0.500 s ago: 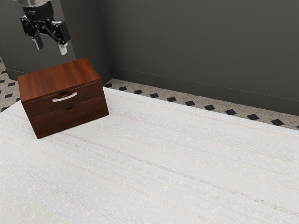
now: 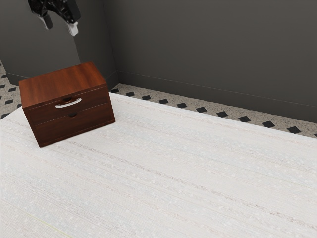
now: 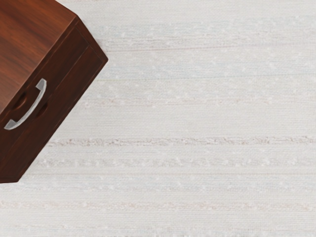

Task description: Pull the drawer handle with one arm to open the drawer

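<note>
While gripper point(image 2: 61, 27) hangs high, drawer handle point(image 2: 68, 103) sits well below.

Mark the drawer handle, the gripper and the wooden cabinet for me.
drawer handle point(image 2: 68, 103): exterior view, middle of the silver bar.
gripper point(image 2: 61, 29): exterior view, midway between its open fingertips.
wooden cabinet point(image 2: 62, 83): exterior view, its top face.

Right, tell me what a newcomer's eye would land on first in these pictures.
First the dark red wooden cabinet, standing at the exterior view's left on the pale table. Its curved silver handle sits on the upper drawer, which looks shut. Next the black hand, high above the cabinet near the exterior view's upper left corner, fingers apart and holding nothing.
</note>
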`<action>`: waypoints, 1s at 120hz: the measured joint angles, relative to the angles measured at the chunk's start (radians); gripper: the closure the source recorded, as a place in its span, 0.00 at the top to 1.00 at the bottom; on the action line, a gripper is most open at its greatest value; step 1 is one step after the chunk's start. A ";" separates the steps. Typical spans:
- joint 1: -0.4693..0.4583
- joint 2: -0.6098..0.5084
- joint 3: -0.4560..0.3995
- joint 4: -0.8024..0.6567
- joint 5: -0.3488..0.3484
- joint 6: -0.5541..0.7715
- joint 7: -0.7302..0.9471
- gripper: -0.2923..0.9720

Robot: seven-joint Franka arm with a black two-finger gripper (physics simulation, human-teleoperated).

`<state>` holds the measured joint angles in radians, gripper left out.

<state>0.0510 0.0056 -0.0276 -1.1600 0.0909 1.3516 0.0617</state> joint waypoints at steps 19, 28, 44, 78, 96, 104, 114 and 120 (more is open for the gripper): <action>-0.030 0.052 -0.004 -0.002 -0.004 -0.017 0.002 0.77; -0.007 0.050 -0.004 -0.057 -0.004 -0.010 0.004 0.77; 0.038 -0.030 -0.006 -0.418 -0.011 0.144 0.005 0.77; 0.009 -0.084 -0.012 -0.799 -0.014 0.474 0.009 0.77; 0.008 -0.092 -0.006 -0.879 0.017 0.633 0.072 0.77; 0.017 -0.090 0.000 -0.895 0.039 0.684 0.113 0.77; 0.022 -0.086 0.024 -0.926 0.069 0.744 0.158 0.77; 0.028 -0.082 0.037 -0.936 0.085 0.774 0.183 0.77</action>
<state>0.0786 -0.0762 0.0091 -2.0957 0.1760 2.1255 0.2450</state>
